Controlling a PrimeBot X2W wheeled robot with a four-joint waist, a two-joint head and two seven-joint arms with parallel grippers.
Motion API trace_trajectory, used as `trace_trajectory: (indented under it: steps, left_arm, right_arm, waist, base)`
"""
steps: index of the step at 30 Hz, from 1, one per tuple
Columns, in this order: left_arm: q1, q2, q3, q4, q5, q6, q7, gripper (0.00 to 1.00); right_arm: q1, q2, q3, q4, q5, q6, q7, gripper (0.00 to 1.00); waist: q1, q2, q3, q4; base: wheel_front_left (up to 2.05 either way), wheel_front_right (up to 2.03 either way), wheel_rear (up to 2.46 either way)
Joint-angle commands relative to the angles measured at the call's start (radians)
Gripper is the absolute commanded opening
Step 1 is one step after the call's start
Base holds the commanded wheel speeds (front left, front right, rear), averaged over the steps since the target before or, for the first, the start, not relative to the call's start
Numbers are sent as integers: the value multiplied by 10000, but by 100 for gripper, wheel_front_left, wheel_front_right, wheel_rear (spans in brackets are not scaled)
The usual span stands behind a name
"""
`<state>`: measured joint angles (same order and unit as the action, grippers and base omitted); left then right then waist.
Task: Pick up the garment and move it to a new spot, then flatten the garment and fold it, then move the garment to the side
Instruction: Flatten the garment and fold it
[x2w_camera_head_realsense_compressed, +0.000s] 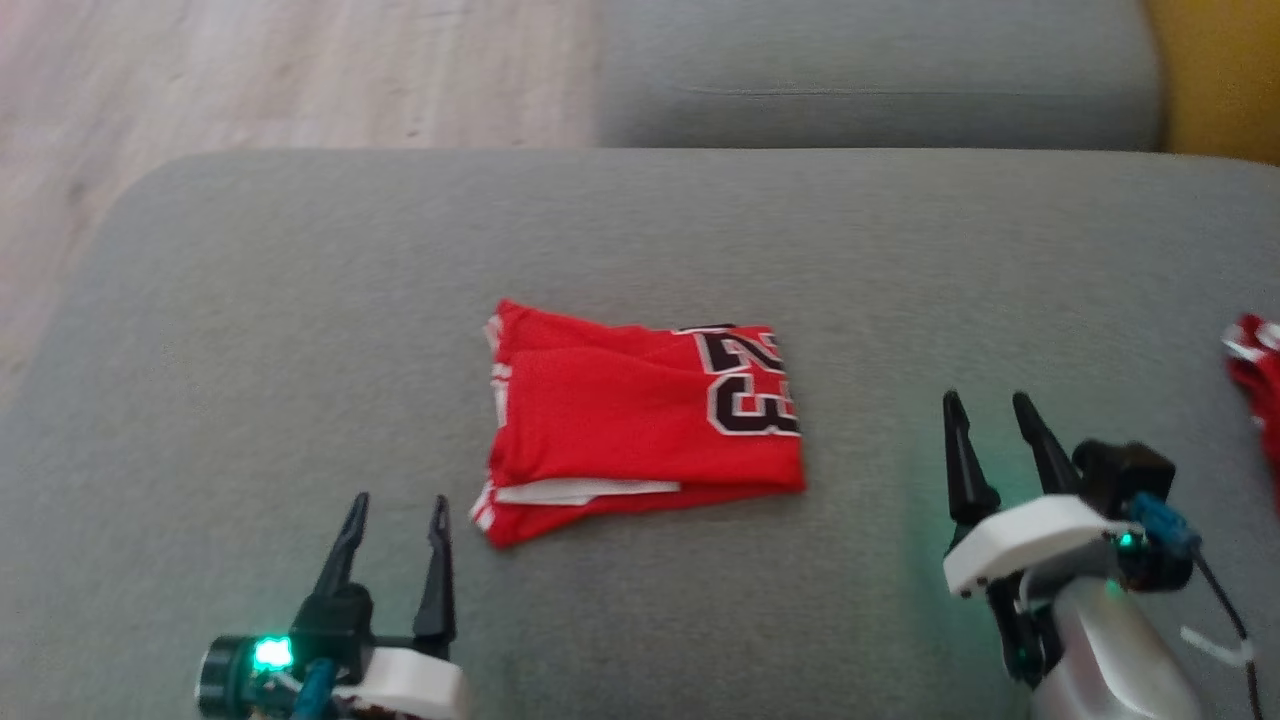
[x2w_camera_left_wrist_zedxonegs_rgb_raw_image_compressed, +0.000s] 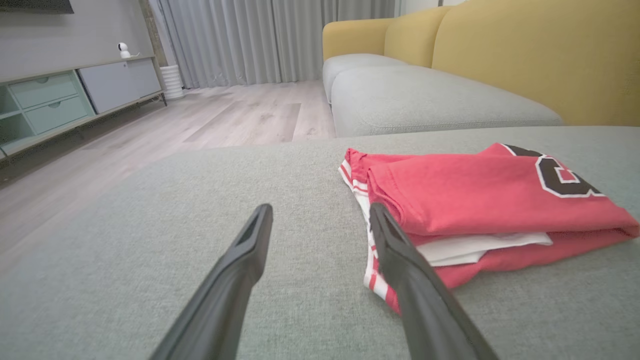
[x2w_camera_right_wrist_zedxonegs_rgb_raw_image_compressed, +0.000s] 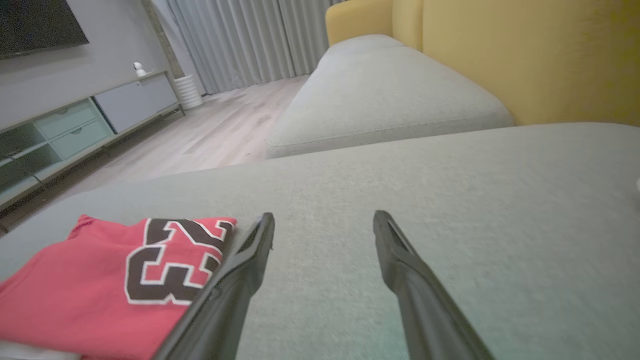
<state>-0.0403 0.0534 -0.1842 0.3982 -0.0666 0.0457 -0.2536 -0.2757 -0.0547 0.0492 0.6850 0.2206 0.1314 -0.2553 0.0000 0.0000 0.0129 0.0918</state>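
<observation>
Jaws apart, empty, on left gripper (x2w_camera_head_realsense_compressed: 400, 500) and right gripper (x2w_camera_head_realsense_compressed: 985, 397); folded garment (x2w_camera_head_realsense_compressed: 640, 420) lies between them on grey cushion (x2w_camera_head_realsense_compressed: 250, 350); for moving aside, best pinch all layers at both ends so fold holds

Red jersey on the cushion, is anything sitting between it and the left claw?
No, nothing visible. Just bare grey cushion lies between the open left claw and the folded red jersey, near its corner.
</observation>
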Motion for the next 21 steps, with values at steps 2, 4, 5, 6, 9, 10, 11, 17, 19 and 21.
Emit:
trace_trajectory:
  steps: [2, 4, 5, 6, 9, 10, 11, 17, 19, 21]
  left_arm:
    - [-142, 78, 556, -377, 113, 152, -82, 100]
    - [26, 82, 695, -437, 150, 204, -82, 100]
    - [113, 82, 742, -473, 173, 211, -82, 100]
    - [202, 87, 779, -503, 214, 228, -82, 100]
    - [428, 84, 853, -604, 286, 232, -82, 100]
    - [487, 81, 870, -634, 304, 236, -82, 100]
    - [533, 77, 883, -657, 314, 239, -82, 100]
    - [572, 50, 812, -730, 369, 156, -82, 100]
    - [512, 40, 720, -736, 399, 96, -82, 100]
    - [426, 28, 560, -701, 425, 7, -82, 100]
  right_arm:
    - [-72, 45, 190, -370, -127, -7, -64, 100]
    - [135, 45, 223, -385, -174, -7, -64, 100]
    - [234, 45, 236, -395, -185, -7, -64, 100]
    - [334, 45, 253, -389, -178, -7, -64, 100]
    - [580, 45, 333, -385, -61, -7, -64, 100]
    - [646, 45, 345, -389, -24, -7, -64, 100]
    - [709, 45, 371, -389, 13, -7, -64, 100]
    - [826, 45, 540, -357, 153, -7, -64, 100]
    - [734, 45, 703, -310, 248, -7, -64, 100]
    - [538, 45, 971, -187, 385, -7, -64, 100]
  waist:
    - [0, 0, -125, -502]
    - [0, 0, -161, -620]
    - [0, 0, -173, -659]
    - [0, 0, -187, -693]
    - [0, 0, -207, -749]
    - [0, 0, -216, -758]
    - [0, 0, -224, -764]
    - [0, 0, -203, -656]
    - [0, 0, -136, -537]
    - [0, 0, -42, -324]
  base:
    - [0, 0, 0]
    - [0, 0, 0]
    - [0, 0, 0]
    - [0, 0, 0]
    - [0, 0, 0]
    - [0, 0, 0]
    - [0, 0, 0]
    - [0, 0, 0]
    - [0, 0, 0]
    - [0, 0, 0]
